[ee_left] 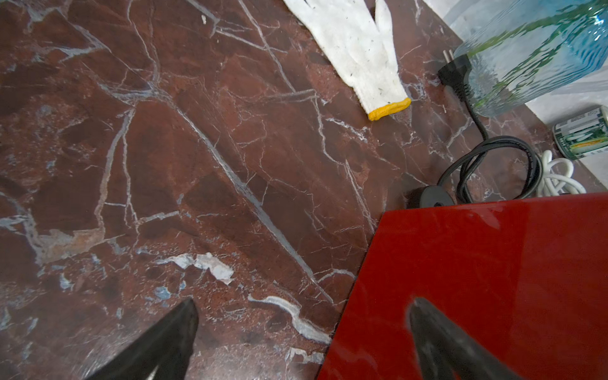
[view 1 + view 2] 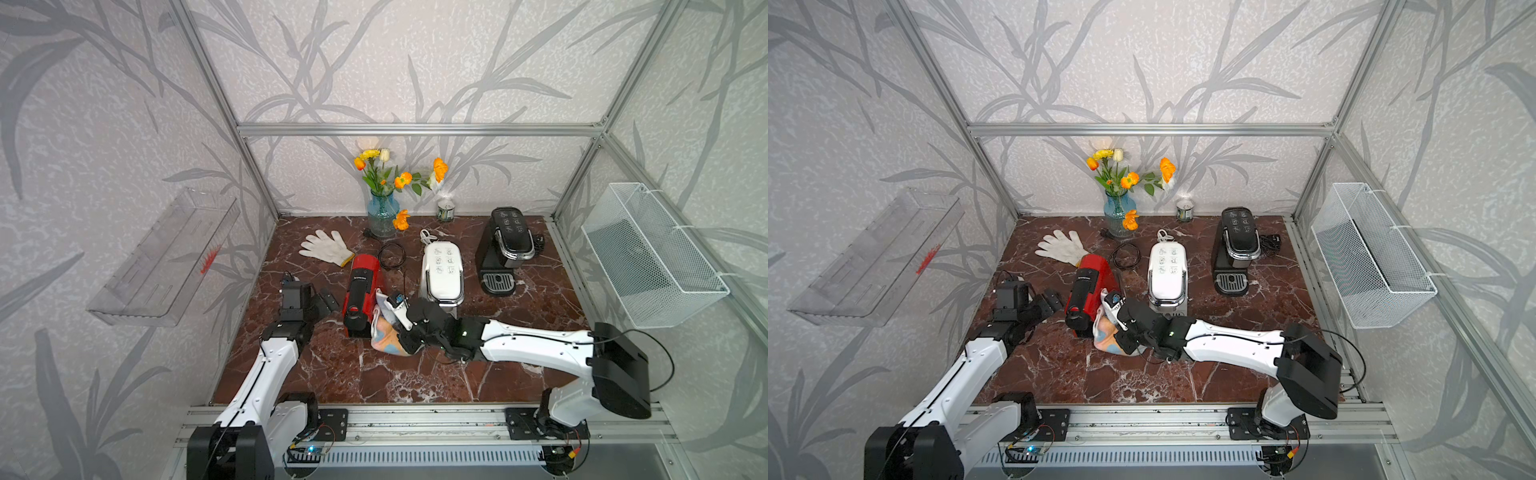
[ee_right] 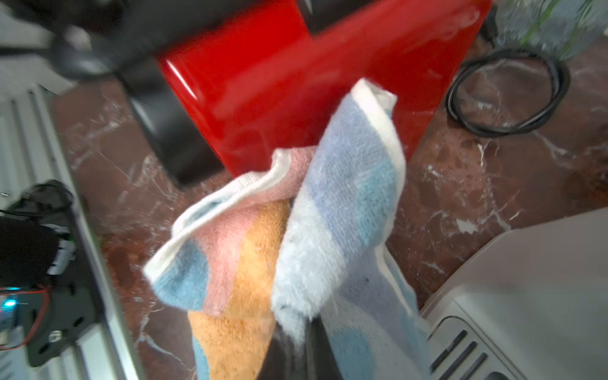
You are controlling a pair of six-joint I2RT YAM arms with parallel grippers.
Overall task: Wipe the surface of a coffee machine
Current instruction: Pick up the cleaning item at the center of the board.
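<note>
The right gripper (image 3: 292,342) was seen pressed together on a striped cloth (image 3: 329,204), which was pinched between its fingers. A fold of the cloth was laid against the side of the red coffee machine (image 2: 360,286), low down near its front. How firmly it was pressed could not be told from the blurred wrist view.

The red coffee machine was placed on the marble table (image 2: 353,374), left of the middle, between the left gripper (image 2: 320,301) and a white coffee machine (image 2: 442,270). The left gripper was held spread wide, just beside the red machine's other side. In the left wrist view one finger (image 1: 437,339) was shown over the red panel and the other over the table.

A black coffee machine (image 2: 505,249) was set further to the right. A white glove (image 2: 326,247), a blue vase (image 2: 383,214) of flowers, a small can (image 2: 445,210) and a coiled black cable (image 2: 392,254) were ranged behind.
</note>
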